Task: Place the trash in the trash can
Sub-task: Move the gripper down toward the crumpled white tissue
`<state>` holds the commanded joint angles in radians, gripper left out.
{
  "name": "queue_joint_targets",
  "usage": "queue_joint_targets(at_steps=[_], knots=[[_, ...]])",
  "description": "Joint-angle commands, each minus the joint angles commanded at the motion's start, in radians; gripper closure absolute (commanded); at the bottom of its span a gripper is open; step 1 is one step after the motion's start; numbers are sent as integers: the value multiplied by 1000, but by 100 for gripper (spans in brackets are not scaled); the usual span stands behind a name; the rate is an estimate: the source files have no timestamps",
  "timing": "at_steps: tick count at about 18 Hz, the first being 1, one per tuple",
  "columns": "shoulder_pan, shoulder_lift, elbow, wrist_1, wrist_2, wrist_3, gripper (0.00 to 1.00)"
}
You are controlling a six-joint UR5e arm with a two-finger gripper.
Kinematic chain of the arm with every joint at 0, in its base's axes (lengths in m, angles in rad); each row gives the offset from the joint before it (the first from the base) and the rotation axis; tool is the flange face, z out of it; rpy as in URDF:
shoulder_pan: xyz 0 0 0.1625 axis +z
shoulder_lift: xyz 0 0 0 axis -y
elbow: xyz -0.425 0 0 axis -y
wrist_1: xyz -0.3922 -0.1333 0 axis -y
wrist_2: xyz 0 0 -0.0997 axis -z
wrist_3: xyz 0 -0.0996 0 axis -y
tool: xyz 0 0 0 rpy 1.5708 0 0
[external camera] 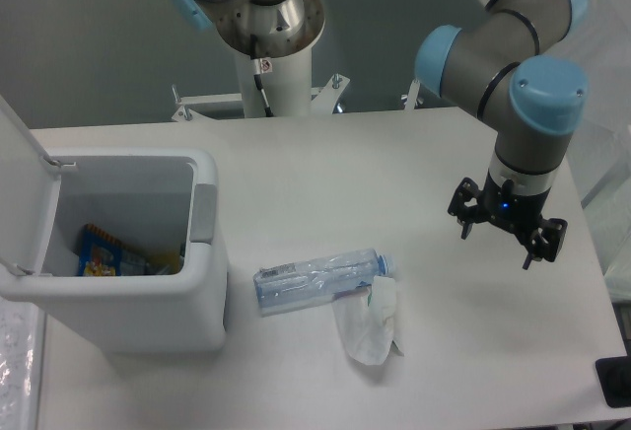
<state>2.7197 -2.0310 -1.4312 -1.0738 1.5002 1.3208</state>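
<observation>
While hand (507,230) hangs spread, holding nothing | bottle (317,278), wrapper (373,324) mid-table | bin (197,282) at left edge, lid up

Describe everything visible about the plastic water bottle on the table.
The water bottle is clear, crushed plastic with a blue cap at its right end and a pale label near its left end. It lies on its side on the white table, just right of the trash can and apart from it. The crumpled white wrapper touches its cap end. The gripper hangs well clear.
</observation>
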Motion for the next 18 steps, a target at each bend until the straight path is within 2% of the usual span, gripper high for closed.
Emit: queue_joint_targets(at_steps=[8, 10, 12, 14, 15, 17, 18], knots=[[-9, -11, 21, -2, 0, -35, 0], [-14, -12, 5, 0, 0, -58, 0], [-35, -15, -3, 0, 0, -135, 0], [-66, -18, -15, 3, -5, -275, 0], [-84, -21, -34, 24, -6, -335, 0], [-104, -31, -70, 136, 0, -379, 0], [-116, -38, -78, 164, 2, -409, 0]])
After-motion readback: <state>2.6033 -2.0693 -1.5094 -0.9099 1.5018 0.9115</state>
